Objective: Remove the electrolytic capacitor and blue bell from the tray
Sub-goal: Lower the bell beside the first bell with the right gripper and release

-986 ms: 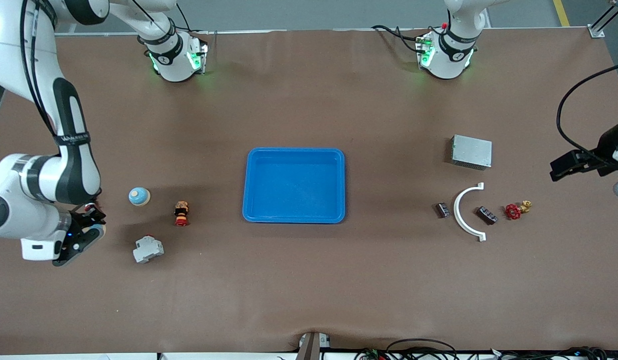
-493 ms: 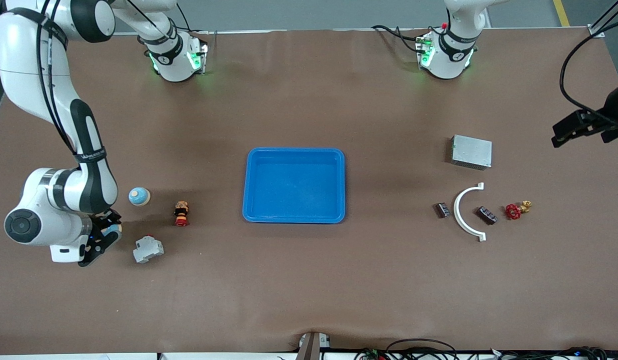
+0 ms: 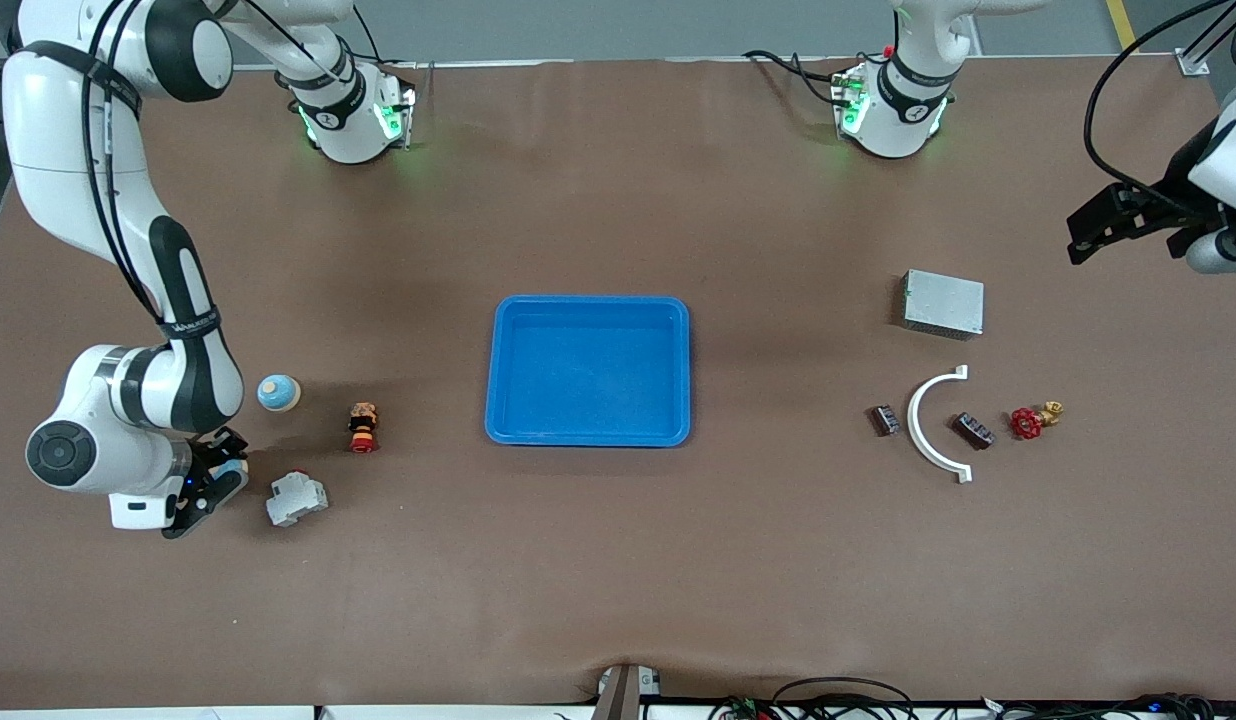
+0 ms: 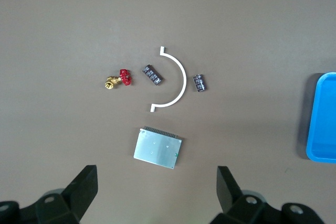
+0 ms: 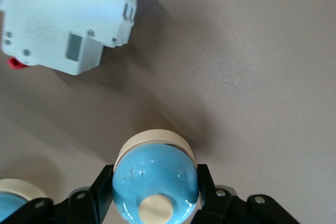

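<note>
One blue bell, cream-knobbed, sits clamped in the right gripper; its twin stands upright nearby; the small dark capacitor lies toward the left arm's end

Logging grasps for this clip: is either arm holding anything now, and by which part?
The right gripper grips a blue bell across its dome. The left gripper, open above the table, holds nothing.

Blue plastic tray mid-table. Toward right arm's end: white-grey circuit breaker, red-black emergency button. Toward left arm's end: silver metal box, white curved plastic bracket, red-handled brass valve.
</note>
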Robot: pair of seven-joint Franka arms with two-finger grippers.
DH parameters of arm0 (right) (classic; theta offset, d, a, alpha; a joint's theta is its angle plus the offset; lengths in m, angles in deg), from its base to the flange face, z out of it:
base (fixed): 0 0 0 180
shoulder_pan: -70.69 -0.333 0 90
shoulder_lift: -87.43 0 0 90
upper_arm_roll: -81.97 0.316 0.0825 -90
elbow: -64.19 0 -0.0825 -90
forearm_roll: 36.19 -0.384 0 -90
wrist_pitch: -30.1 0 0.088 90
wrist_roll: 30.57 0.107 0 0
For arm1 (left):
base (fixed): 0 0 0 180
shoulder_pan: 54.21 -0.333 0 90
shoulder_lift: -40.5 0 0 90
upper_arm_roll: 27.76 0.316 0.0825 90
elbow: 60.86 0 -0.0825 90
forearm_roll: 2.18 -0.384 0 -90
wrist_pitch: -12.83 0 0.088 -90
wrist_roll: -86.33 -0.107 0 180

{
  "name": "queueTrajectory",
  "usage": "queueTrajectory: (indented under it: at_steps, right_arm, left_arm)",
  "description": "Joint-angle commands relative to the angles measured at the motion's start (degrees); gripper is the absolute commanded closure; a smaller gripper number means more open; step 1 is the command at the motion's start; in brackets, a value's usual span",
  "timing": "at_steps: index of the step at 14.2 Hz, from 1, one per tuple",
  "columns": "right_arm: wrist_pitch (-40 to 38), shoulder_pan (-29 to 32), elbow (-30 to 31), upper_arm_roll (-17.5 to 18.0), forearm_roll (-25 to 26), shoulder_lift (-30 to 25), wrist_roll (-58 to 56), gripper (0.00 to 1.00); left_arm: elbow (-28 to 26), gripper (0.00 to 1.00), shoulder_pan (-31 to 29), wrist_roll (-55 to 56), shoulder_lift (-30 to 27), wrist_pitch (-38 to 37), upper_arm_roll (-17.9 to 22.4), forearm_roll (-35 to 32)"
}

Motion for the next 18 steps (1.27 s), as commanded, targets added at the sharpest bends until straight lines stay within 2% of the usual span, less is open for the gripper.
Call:
queueTrajectory:
  at_steps: [1,4,5,6,7,8,11,13,15,18]
  right_arm:
    - [0.6,1.2,-1.9,1.1,-2.5,1.8,-2.1,0.76]
    - [0.9,1.2,-1.9,1.1,-2.7,2.0,-2.1,0.73]
    - [0.9,1.2,-1.9,1.1,-2.7,2.0,-2.1,0.66]
    - [0.9,1.2,-1.9,1.1,-2.7,2.0,-2.1,0.49]
    - [0.9,1.2,-2.0,1.1,-2.7,2.0,-2.0,0.11]
    - [0.8,1.2,-2.0,1.1,-2.8,1.9,-2.0,0.00]
    - [-1.6,0.5,-1.7,1.2,-2.8,0.3,-1.3,0.00]
    - [-9.3,-0.7,-1.8,1.8,-2.9,-2.6,0.5,0.00]
    - [-14.0,-2.6,0.2,1.9,-4.1,-6.9,12.0,0.00]
    - [-15.1,-6.2,8.2,1.9,-4.5,-15.1,28.8,0.00]
  left_arm:
    - [-4.0,0.00,0.6,-0.6,-3.7,2.2,1.2,0.9]
    - [-3.1,0.00,0.7,-0.5,-2.4,4.0,1.0,1.4]
    - [-3.0,0.00,0.7,-0.5,-1.9,4.3,1.0,1.4]
    - [-3.1,0.00,0.7,-0.4,-1.8,4.3,1.0,1.4]
    - [-3.1,0.00,0.6,-0.4,-1.8,4.5,1.1,1.4]
    - [-3.1,0.00,0.6,-0.4,-1.7,5.2,1.1,1.4]
    - [-3.0,0.00,0.7,-0.4,-1.3,5.3,1.1,1.4]
    - [-3.0,0.00,0.6,-0.3,-1.6,5.3,1.1,1.4]
    - [-2.6,0.00,0.5,-0.3,-1.4,5.4,1.3,1.5]
    - [-1.9,0.00,-0.7,-0.3,-1.1,5.5,1.3,2.6]
